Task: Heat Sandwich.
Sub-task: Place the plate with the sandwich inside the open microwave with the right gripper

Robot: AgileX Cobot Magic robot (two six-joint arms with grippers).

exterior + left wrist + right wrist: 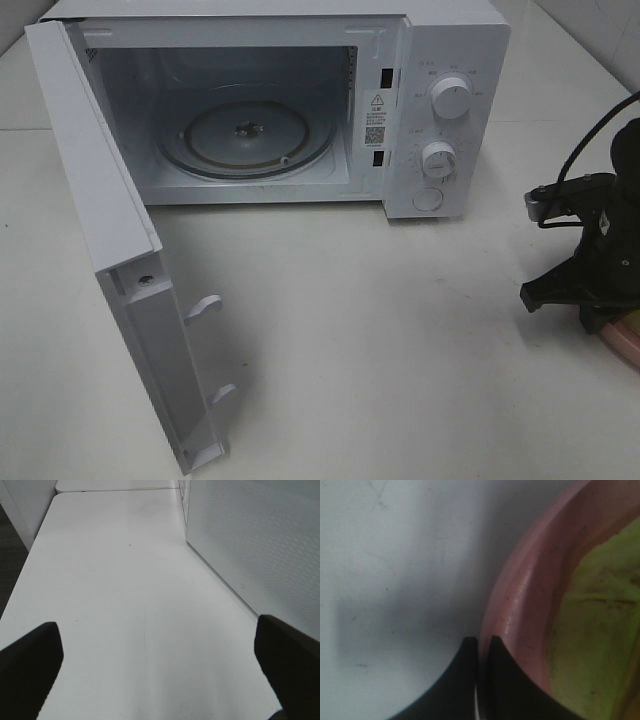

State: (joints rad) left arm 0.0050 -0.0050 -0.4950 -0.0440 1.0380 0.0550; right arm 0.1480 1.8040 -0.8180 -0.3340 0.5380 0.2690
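The right claw has its two black fingertips drawn together with only a sliver between them, and they sit right at the outer edge of the pink plate; whether the rim is pinched there cannot be told. The sandwich, yellowish-green and rough, lies in the plate just inside the rim, close to those fingertips. In the high view this arm hangs at the far right of the desk, over the one sliver of plate that shows beneath it, well apart from the microwave. The left claw is spread wide, its dark fingers at the two lower corners of its wrist view, with only bare desk between them and a white dotted panel standing off to one side. The microwave stands at the back of the desk with its door swung fully open toward the left, latch hooks showing on its lower edge. Inside, the glass turntable carries nothing. Two round knobs sit one above the other on the control panel, with a round button below them.
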